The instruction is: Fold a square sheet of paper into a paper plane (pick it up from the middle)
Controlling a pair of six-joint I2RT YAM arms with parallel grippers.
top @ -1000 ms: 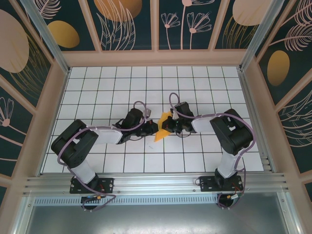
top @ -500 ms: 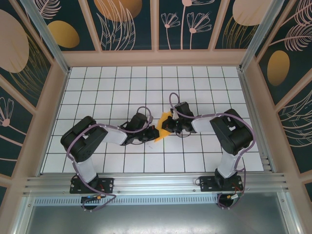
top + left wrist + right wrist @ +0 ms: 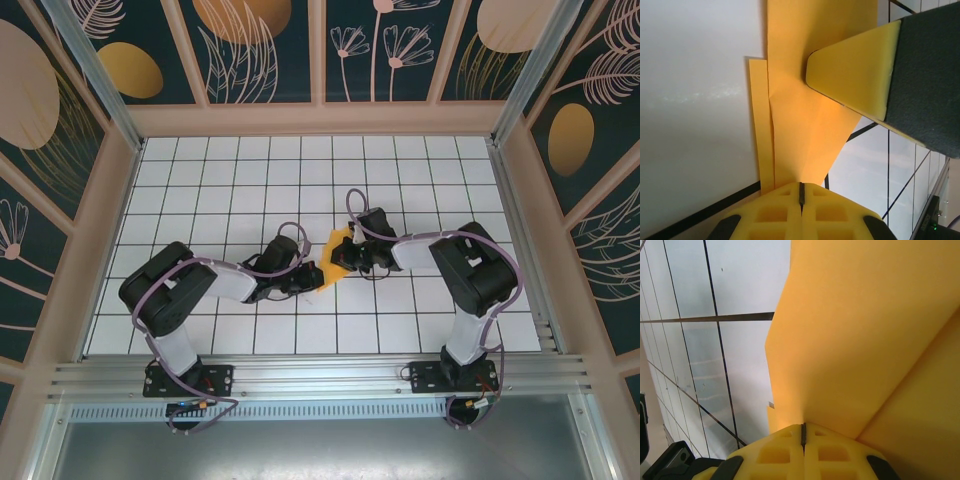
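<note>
Paper plane (image 3: 328, 272), part-folded from orange-yellow paper, sits near the middle of the white gridded counter (image 3: 420, 170), pressed down by the two sets of fingers. The counter is ruled in dark lines and walled by dark panels (image 3: 130, 70) printed with orange ovals and pale plants. Both arms reach inward from their bases at the near edge: the left arm (image 3: 190, 285) bends in from the left and the right arm (image 3: 470, 265) from the right, so that their wrists come close together near the centre. From above, the paper shows as a slanted orange-yellow sliver between the two wrists. In the left wrist view the paper (image 3: 805, 125) rises from the fingers as a creased shape that widens away from them, with a narrow strip of flap along its left edge. In the right wrist view the paper (image 3: 855, 340) spreads as a broad slanting sheet, with a fold line crossing the lower right. It rests on the counter. The left fingers (image 3: 306, 278) are closed over one end of the paper, their yellow tips (image 3: 803, 194) pressed together and pressing down on the sheet. The right fingers (image 3: 340, 262) are likewise shut and press on top of the paper, holding it down. One right finger (image 3: 855, 70), yellow-faced on a dark body, lies against the paper's far part in the left wrist view.
</note>
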